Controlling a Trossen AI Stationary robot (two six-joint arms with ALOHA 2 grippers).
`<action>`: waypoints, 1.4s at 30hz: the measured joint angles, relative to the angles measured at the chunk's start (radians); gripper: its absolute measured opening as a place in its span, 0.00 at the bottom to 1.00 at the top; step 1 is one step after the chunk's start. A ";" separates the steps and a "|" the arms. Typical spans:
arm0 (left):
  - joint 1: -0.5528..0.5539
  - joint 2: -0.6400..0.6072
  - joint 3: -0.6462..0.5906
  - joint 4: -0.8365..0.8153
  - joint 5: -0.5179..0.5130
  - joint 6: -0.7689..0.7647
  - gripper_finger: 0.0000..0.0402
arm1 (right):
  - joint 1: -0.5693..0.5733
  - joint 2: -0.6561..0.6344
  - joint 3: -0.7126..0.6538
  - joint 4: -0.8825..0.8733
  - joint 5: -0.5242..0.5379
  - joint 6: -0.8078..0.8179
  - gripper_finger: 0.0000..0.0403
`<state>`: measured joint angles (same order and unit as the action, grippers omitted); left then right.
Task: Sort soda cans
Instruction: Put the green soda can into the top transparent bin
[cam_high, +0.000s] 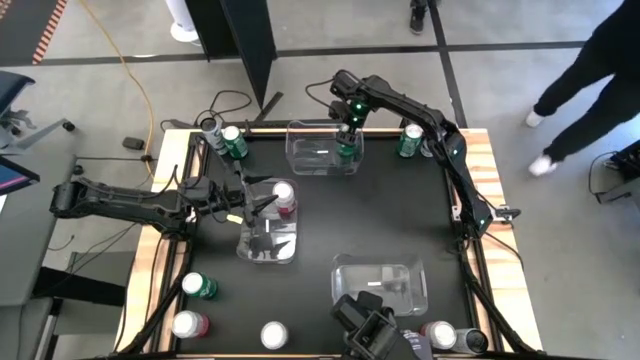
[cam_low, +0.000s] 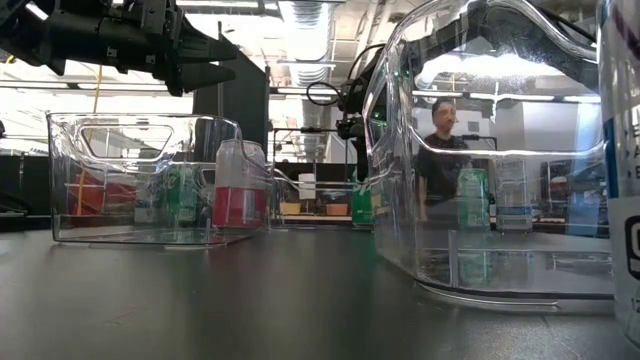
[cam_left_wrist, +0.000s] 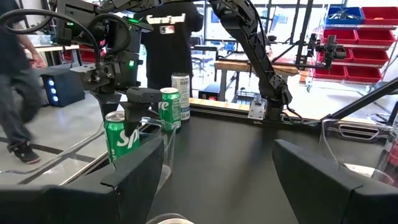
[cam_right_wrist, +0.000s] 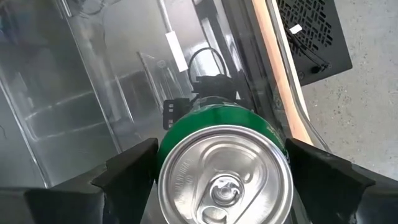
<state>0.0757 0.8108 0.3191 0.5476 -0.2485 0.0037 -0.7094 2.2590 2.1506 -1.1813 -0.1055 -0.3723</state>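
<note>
A green soda can (cam_right_wrist: 224, 168) is standing upright in the far clear bin (cam_high: 322, 150), its long axis vertical, directly beneath the right gripper (cam_high: 347, 138). That gripper's fingers (cam_right_wrist: 124, 165) are flanking it, spread wide and apparently released rather than gripping. The left gripper (cam_high: 262, 207), also spread and holding nothing, is hovering beside a red-pink can (cam_high: 284, 199) at the middle bin (cam_high: 268, 245) on the worktop (cam_high: 380, 215).

"Sprite" (partly hidden) on the green can (cam_left_wrist: 122, 138).
</note>
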 joint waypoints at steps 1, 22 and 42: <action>0.000 0.000 0.000 0.000 0.000 0.001 0.73 | 0.000 -0.001 0.000 0.000 0.001 -0.002 0.89; 0.000 0.000 0.000 -0.013 0.000 0.011 0.73 | 0.018 -0.005 0.097 -0.080 0.037 -0.029 0.92; 0.000 0.000 0.000 -0.016 0.000 0.011 0.73 | 0.055 -0.007 0.097 -0.089 0.037 -0.078 0.92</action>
<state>0.0757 0.8108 0.3191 0.5320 -0.2489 0.0143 -0.6541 2.2524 2.2471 -1.2705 -0.0681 -0.4507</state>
